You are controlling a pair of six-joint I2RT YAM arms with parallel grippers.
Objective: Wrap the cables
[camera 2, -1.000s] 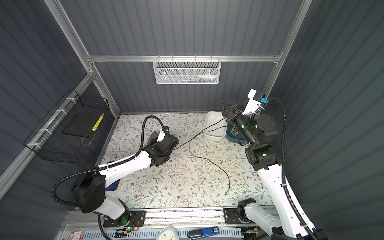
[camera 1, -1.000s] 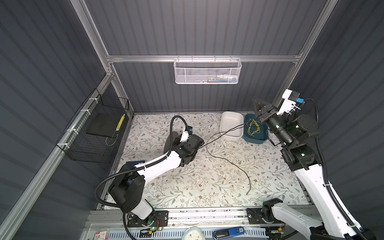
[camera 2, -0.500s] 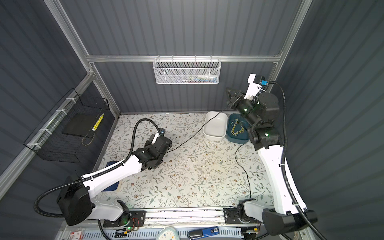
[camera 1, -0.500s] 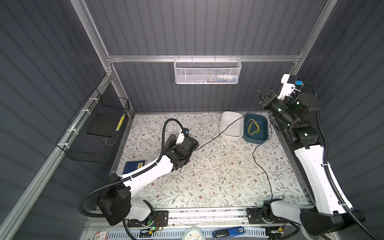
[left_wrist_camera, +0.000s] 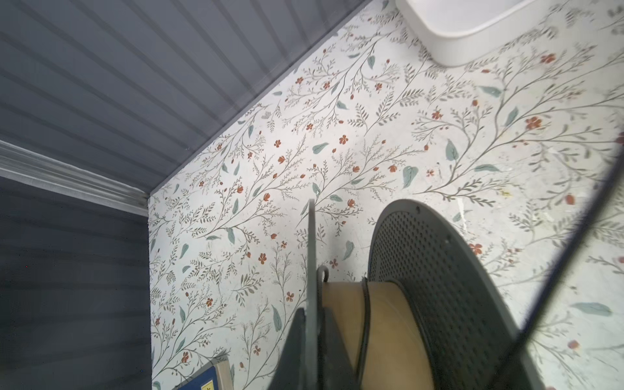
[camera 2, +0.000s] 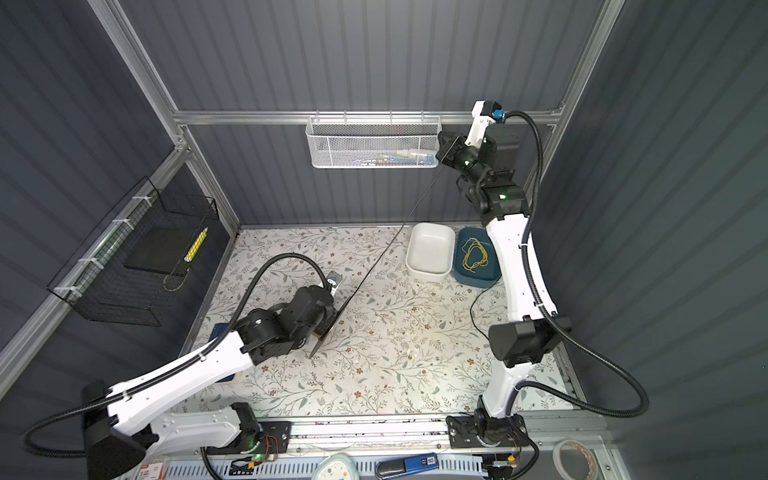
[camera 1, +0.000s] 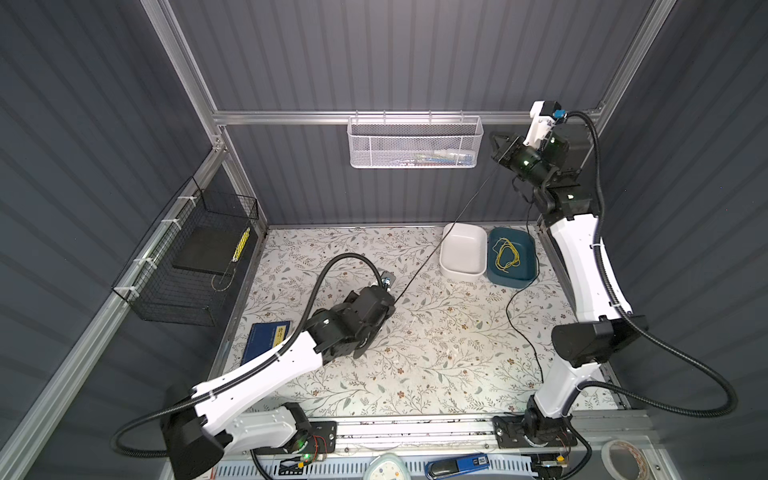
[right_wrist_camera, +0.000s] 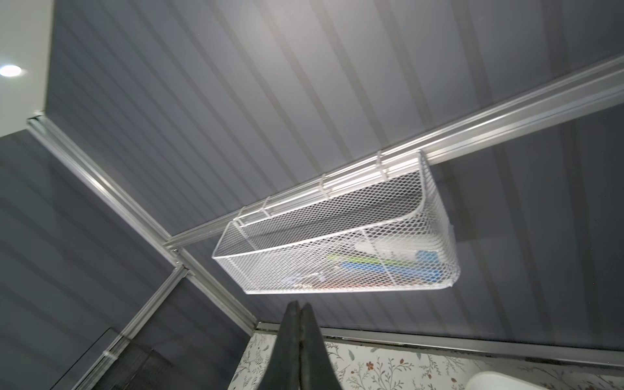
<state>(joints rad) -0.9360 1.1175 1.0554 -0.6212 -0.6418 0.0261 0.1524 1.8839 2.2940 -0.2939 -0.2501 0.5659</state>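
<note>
Cable [camera 1: 457, 218] [camera 2: 399, 230], thin and black, runs taut in both top views from the right gripper [camera 1: 498, 143] [camera 2: 442, 143] diagonally down to the spool [camera 2: 324, 334] held low over the floral table [camera 1: 436, 357]. Right gripper is raised high, just beside the white mesh basket [camera 1: 415, 145]; the right wrist view shows its fingers [right_wrist_camera: 290, 337] pressed together, and the top views show the cable ending there, so it is pinched on the cable, though the cord itself cannot be made out between the tips. A slack length hangs from that gripper along the right arm, passes the edge of the teal tray [camera 1: 513, 281] and trails across the table toward the front. Left gripper [left_wrist_camera: 311, 315] is clamped on the spool's thin grey flange. One turn of cable lies around the tan core [left_wrist_camera: 388, 320], beside the perforated flange [left_wrist_camera: 439, 287]. White tray [camera 1: 463, 272] stands touching the teal tray, which holds a yellow wire loop [camera 1: 505, 257].
</note>
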